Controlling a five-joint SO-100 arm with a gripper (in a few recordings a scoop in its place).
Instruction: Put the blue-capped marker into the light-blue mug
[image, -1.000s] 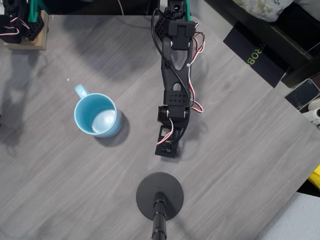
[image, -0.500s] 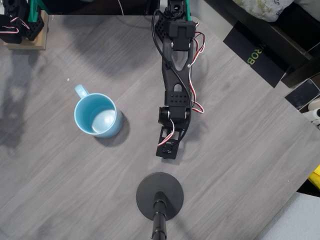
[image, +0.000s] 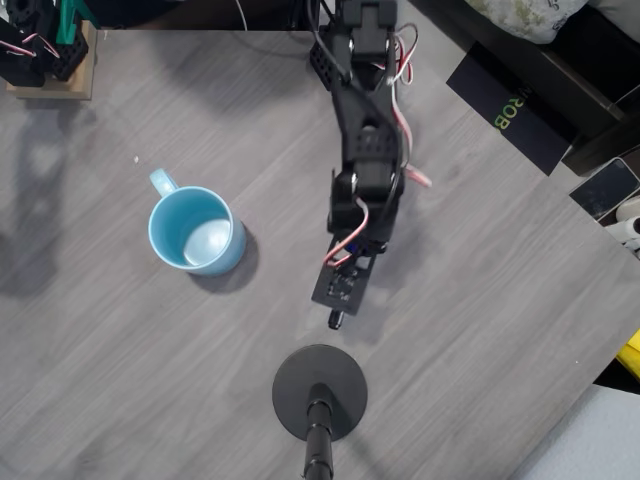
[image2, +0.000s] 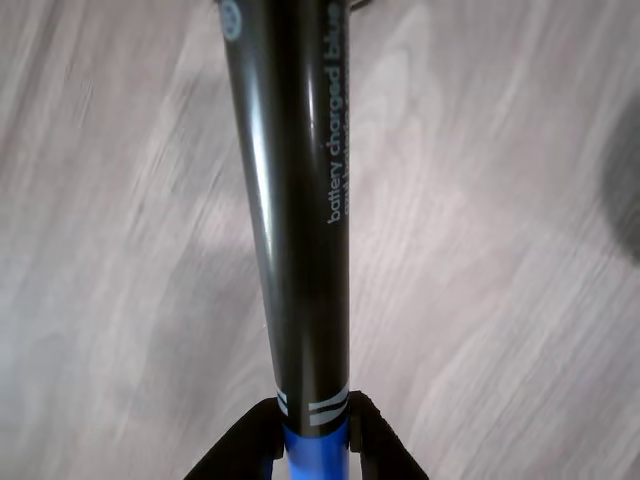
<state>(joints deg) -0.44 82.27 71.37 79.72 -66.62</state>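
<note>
Wrist view: the blue-capped marker (image2: 295, 220) is lying clamped between the two black fingers (image2: 250, 445) of the tool (image2: 312, 440), which are closing on it at the junction of black barrel and blue cap. The cap is running off the bottom edge and the barrel off the top edge, so neither end is visible. Pale print on the barrel is partly legible; a second line beside it is too blurred to read. The desk behind is showing only as blurred grey wood grain.

Overhead view: the arm (image: 362, 140) is reaching down the picture from the top edge, and its own body is covering the tool (image: 338, 300); the fingers cannot be made out here. Only a short dark stub of the marker (image: 337, 321) is protruding below the tool, and a small patch of blue is discernible by the red wire.

The light-blue mug (image: 194, 230) is standing upright on the desk (image: 120, 360), well apart to the left of the tool, handle pointing up-left, with the pale interior showing.

A round black stand base (image: 320, 380) is sitting just below the marker stub, its pole cut off by the bottom edge. A wooden block (image: 72, 72) is occupying the top-left corner, a dark box (image: 515, 110) is lying off the desk at upper right, and a phone-like item (image: 606, 188) is partly cropped at the right edge.
</note>
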